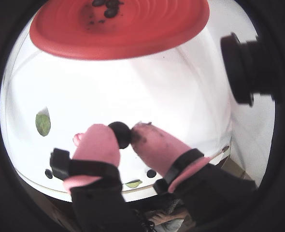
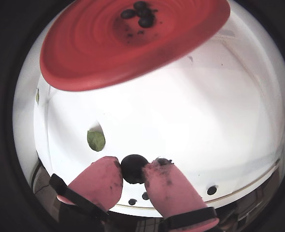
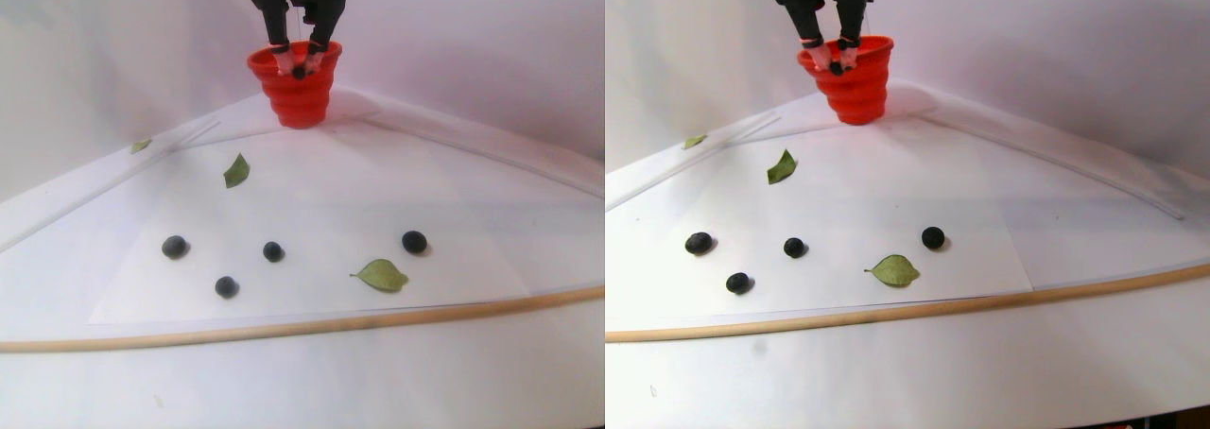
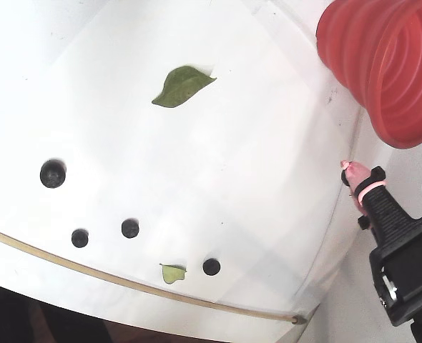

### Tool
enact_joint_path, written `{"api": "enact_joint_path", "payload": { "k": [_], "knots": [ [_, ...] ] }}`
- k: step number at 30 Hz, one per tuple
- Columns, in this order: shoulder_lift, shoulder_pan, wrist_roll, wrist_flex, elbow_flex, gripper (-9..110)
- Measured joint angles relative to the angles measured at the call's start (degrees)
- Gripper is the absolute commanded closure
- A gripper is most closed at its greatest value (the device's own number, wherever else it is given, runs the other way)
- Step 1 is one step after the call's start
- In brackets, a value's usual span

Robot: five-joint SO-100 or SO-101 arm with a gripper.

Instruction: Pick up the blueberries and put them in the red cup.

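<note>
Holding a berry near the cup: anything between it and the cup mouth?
Nothing visible. The end effector is shut on a blueberry, and only bare white table lies between it and the red cup. The cup's mouth is open, with berries already inside.

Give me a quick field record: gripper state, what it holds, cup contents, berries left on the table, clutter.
gripper: gripper shut on a blueberry, raised near the cup
held berry: blueberry pinched between the pink fingertips
red cup: red cup upright at the back of the table; a few berries inside in both wrist views
berries on table: four loose blueberries
clutter: green leaves
</note>
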Motion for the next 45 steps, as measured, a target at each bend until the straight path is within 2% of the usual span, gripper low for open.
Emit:
{"api": "enact_joint_path", "payload": {
  "k": [19,39,45],
  "knots": [
    [-1.67,0.97,0.00,-0.09,-9.40,93],
    [-7.82,0.26,0.00,-8.35,-11.78,93],
    [-7.82,0.26,0.88,-8.70,-11.78,87]
  ]
}}
